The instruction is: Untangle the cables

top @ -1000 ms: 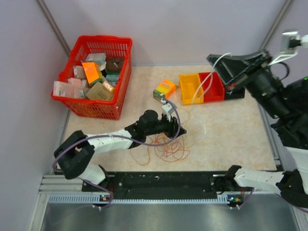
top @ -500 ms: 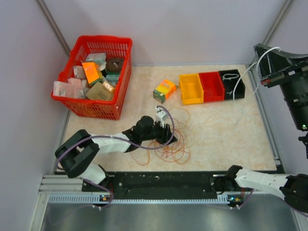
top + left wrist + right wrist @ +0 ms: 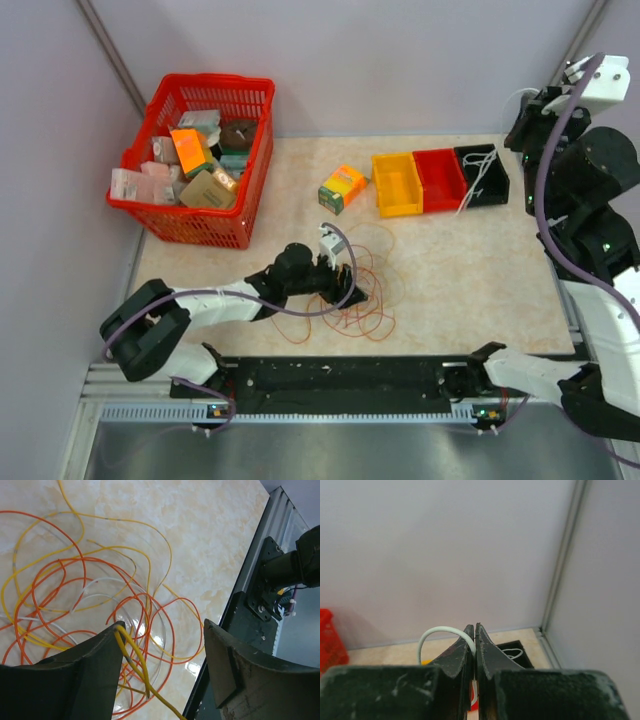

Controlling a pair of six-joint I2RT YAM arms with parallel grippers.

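The cables (image 3: 358, 305) lie as a loose tangle of orange-red, yellow and white loops on the table's near middle, and fill the left wrist view (image 3: 85, 595). My left gripper (image 3: 345, 285) hovers low over the tangle with its jaws part open (image 3: 161, 625). A yellow cable (image 3: 132, 655) drapes against its left finger. My right gripper (image 3: 525, 110) is raised high at the far right and shut (image 3: 475, 627) on a white cable (image 3: 435, 632). That cable hangs down (image 3: 478, 180) into the black bin (image 3: 497, 185).
A red basket (image 3: 160, 220) full of packets stands at the back left. An orange and green box (image 3: 342, 187) lies mid-table. Yellow (image 3: 397, 183) and red (image 3: 440, 178) bins sit beside the black one. A black rail (image 3: 340, 380) runs along the near edge.
My right arm has swung right and drawn back, carrying the white cable from over the red bin to above the black one. My left gripper has slid nearer, onto the tangle.
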